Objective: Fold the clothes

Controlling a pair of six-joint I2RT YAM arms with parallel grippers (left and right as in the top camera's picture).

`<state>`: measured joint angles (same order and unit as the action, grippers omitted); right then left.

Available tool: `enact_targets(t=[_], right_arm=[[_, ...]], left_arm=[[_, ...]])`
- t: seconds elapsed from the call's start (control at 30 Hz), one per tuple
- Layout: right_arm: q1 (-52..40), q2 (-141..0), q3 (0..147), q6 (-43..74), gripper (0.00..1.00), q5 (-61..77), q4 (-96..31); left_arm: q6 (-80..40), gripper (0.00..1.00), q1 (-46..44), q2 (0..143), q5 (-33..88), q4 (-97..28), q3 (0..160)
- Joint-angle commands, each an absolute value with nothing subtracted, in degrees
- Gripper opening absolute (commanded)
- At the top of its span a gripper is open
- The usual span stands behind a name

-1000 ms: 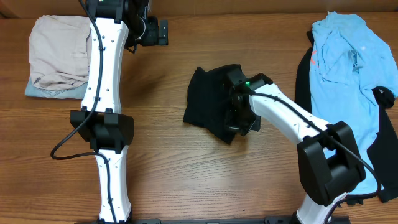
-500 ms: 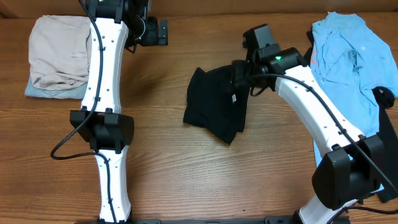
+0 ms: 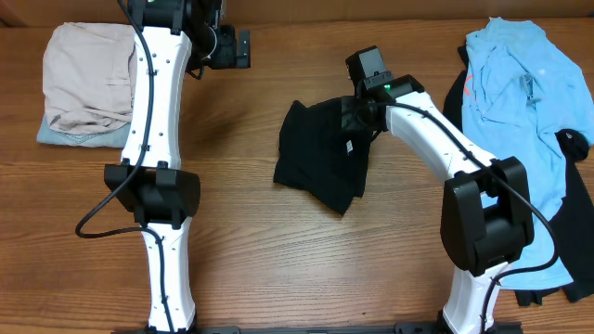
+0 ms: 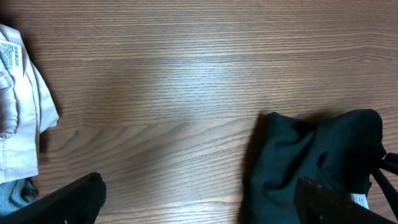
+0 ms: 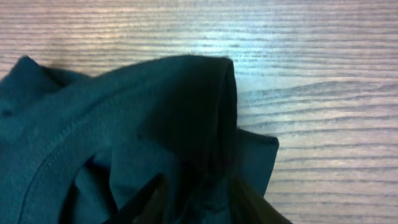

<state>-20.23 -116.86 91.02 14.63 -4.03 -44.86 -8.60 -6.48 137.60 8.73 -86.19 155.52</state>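
Note:
The black T-shirt (image 3: 320, 153) lies bunched in the middle of the table, a small white label showing on its right part. My right gripper (image 3: 357, 116) is at its far right edge. In the right wrist view the gripper (image 5: 199, 202) is closing its fingers round a raised fold of the black T-shirt (image 5: 124, 124). The light blue shirt (image 3: 520, 83) lies spread at the right. My left gripper (image 3: 243, 48) hangs open at the back, left of the black T-shirt (image 4: 311, 155), and holds nothing (image 4: 202, 205).
A folded beige garment (image 3: 88, 79) lies on a pale blue denim piece (image 3: 65, 137) at the far left, its edge showing in the left wrist view (image 4: 15, 124). A dark garment (image 3: 575, 241) lies under the light blue shirt at the right edge.
My right gripper left the shirt's front right part, rose, swung to the back right edge and came down on a fold there. The shirt's right side shifted. The left arm stayed still.

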Motion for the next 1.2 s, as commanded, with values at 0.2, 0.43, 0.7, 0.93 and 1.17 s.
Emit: enact_targets(t=[0.2, 0.43, 0.7, 0.93, 1.17], right_arm=[[-20.2, -118.7, 91.1, 13.0, 0.20, -5.5, -41.5], [-18.9, -119.7, 91.1, 13.1, 0.04, -5.5, -40.6], [-12.6, -118.0, 92.5, 13.5, 0.04, 3.2, -42.5], [-2.4, -115.8, 93.0, 9.8, 0.04, 20.1, -43.8], [0.3, -116.2, 93.0, 5.7, 0.13, 21.1, -49.1]], left_arm=[[-7.3, 1.00, -6.4, 137.5, 7.1, -86.4, 155.7], [-7.3, 1.00, -6.4, 137.5, 7.0, -86.4, 155.7], [-7.2, 1.00, -6.4, 137.5, 6.8, -86.3, 155.7], [-7.2, 1.00, -6.4, 137.5, 6.6, -86.3, 155.7], [-7.2, 1.00, -6.4, 137.6, 5.1, -86.3, 155.7]])
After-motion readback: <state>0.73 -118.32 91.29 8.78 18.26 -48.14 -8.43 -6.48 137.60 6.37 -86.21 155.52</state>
